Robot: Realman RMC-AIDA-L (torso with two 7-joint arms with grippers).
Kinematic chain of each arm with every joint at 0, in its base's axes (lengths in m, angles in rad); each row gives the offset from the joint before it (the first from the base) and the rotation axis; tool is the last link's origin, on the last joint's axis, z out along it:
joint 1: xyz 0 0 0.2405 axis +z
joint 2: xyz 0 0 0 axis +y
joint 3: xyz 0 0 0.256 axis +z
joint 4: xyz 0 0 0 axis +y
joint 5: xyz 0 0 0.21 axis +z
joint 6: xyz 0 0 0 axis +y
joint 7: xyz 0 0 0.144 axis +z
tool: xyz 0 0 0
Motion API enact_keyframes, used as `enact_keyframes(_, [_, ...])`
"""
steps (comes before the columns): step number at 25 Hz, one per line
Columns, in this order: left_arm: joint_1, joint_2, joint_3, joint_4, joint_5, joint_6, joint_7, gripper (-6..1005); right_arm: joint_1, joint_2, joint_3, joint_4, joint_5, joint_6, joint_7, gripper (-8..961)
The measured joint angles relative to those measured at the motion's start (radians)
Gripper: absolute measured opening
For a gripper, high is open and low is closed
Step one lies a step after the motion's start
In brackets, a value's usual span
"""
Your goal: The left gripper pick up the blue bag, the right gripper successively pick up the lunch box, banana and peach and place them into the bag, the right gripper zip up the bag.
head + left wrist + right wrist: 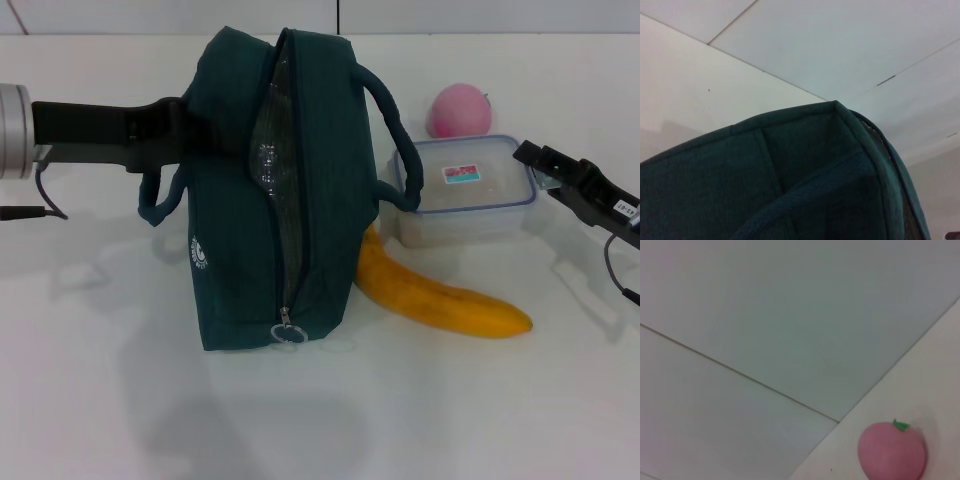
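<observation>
- Dark teal bag (240, 190) upright on white table (100, 400), zipper (287, 322) open along the top, silver lining showing in the gap; zipper pull at the near end.
- Left gripper (172, 128) pressed against the bag's left side near the top, beside the left handle (158, 200); fingers hidden by the bag, so open or closed cannot tell.
- Lower part of left wrist view filled by bag fabric (790, 190).
- Right gripper (535, 160) at the lunch box's right edge, just above it; spread of fingers cannot tell.
- Lunch box (465, 195) right of the bag, lid on, blue rim.
- Banana (440, 300) flat on table, one end tucked behind the bag, in front of the lunch box.
- Peach (460, 110) behind the lunch box; also seen in right wrist view (892, 452).
</observation>
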Motion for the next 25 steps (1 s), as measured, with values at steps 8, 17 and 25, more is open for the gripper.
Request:
enact_keyframes(8, [0.001, 0.0, 0.0, -0.005, 0.0, 0.0, 0.0, 23, -0.013, -0.003, -0.001, -0.004, 0.003, -0.019, 0.031, 442])
enact_keyframes(17, [-0.004, 0.0, 0.0, -0.025, 0.0, 0.0, 0.013, 23, -0.013, -0.003, -0.002, -0.007, 0.0, -0.022, 0.041, 385])
enact_keyframes(25, [-0.008, 0.0, 0.0, -0.026, 0.0, 0.0, 0.014, 23, -0.01, -0.002, -0.017, -0.008, 0.001, -0.018, 0.043, 321])
